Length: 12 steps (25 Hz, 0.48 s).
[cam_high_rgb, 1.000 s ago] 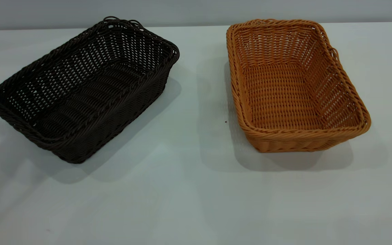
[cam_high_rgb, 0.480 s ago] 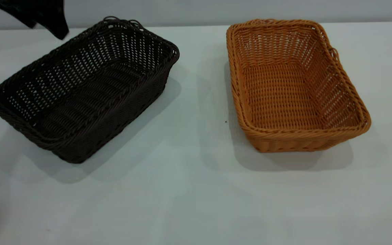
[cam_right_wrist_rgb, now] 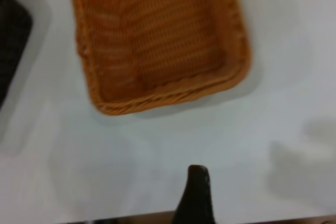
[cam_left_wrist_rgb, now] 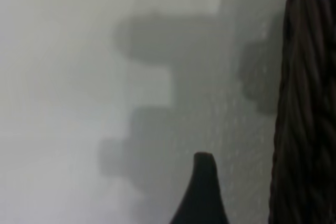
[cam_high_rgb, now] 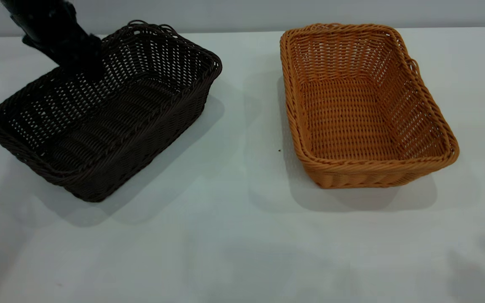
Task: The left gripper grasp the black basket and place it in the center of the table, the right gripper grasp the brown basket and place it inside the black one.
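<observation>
Wall [cam_high_rgb: 242, 12]: plain pale grey, running as 1 narrow band along the far edge of the scene, with no marks or fittings visible on it.
Tabletop [cam_high_rgb: 242, 235]: pale grey-white, flat and matte, filling nearly the whole exterior view (the table is the only furniture in sight).
Speck [cam_high_rgb: 279, 150]: 1 small dark dot on the surface near the middle.
Light: soft and from above, leaving diffuse grey shadows on the surface.
Shadows: 1 blocky stepped grey patch [cam_left_wrist_rgb: 173, 93] shows in the left wrist view; a fainter smudge [cam_right_wrist_rgb: 299, 166] shows in the right wrist view.
</observation>
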Tool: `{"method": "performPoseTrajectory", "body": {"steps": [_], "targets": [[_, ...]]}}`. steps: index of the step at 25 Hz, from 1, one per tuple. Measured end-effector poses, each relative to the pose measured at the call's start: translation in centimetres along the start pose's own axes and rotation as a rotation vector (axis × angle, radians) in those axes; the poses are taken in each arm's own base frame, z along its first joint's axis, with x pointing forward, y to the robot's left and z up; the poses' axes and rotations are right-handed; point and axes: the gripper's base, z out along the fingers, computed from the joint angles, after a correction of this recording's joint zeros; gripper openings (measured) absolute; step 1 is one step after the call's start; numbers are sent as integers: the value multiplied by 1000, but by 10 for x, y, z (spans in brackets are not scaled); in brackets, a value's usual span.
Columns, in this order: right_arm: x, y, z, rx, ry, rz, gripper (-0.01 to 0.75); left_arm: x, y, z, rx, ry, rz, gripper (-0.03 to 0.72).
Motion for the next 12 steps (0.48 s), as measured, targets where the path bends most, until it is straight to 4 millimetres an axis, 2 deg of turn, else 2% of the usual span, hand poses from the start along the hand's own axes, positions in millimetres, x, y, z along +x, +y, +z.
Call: {"method": "performPoseTrajectory", "body": {"steps": [3, 6, 8, 12], "targets": [[-5, 2, 18, -43, 66, 31, 583, 5, -2, 13, 7, 16, 22, 557], [-12, 4, 35, -88, 119, 62, 583, 9, -3, 25, 9, 24, 29, 482], [-17, 5, 46, -115, 148, 87, 583, 10, -3, 30, 6, 21, 30, 389], [-24, 7, 69, -164, 206, 150, 577, 10, -3, 29, 8, 18, 30, 126]]}}
